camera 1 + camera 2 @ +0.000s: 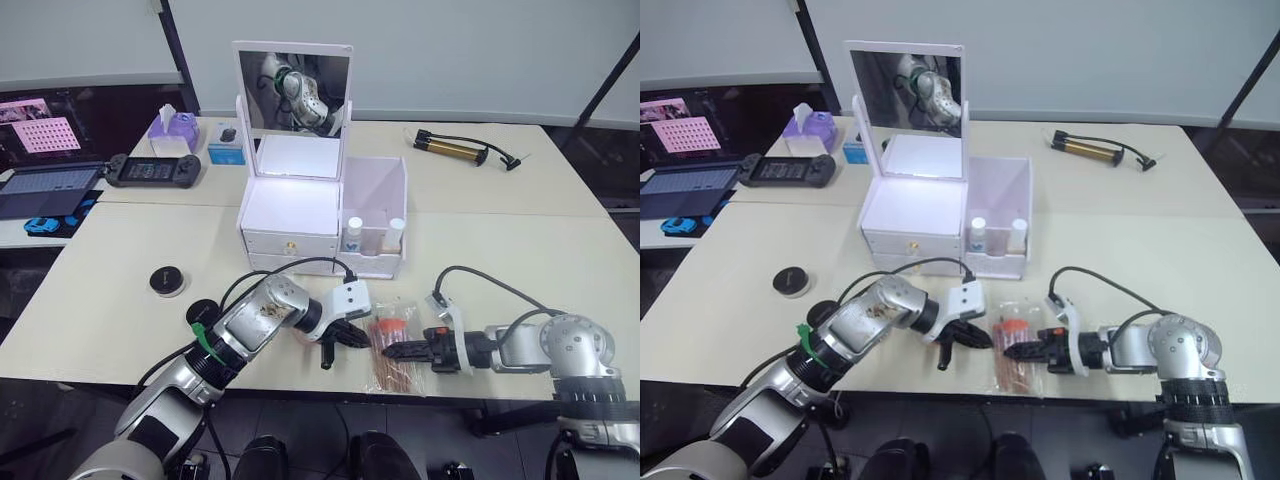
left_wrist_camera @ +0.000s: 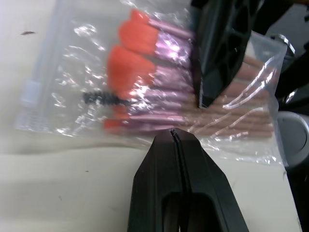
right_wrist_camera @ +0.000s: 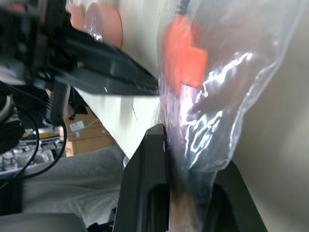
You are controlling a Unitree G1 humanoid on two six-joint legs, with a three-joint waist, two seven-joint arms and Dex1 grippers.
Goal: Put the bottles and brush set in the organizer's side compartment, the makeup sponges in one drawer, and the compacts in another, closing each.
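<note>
Compacts: we see a round black compact (image 1: 167, 280) on the left of the table (image 1: 520, 250), and a second one (image 1: 203, 311) nearer the front edge, partly behind the left arm.
Left gripper: our left gripper (image 1: 345, 337) lies low at the front edge, its fingers pressed together on nothing, tips just beside the brush bag.
Organizer: the white organizer (image 1: 293, 215) stands mid-table with its mirror (image 1: 294, 92) raised and both drawers closed.
Bottles: two white-capped bottles (image 1: 353, 232) stand in the open side compartment (image 1: 378, 190).
Brush set: the clear bag of brushes (image 1: 393, 345) lies flat at the front edge, between our grippers.
Right gripper: our right gripper (image 1: 397, 352) pinches the bag's plastic between its fingers.
Far side: a small pump (image 1: 452, 148) lies at the back.
</note>
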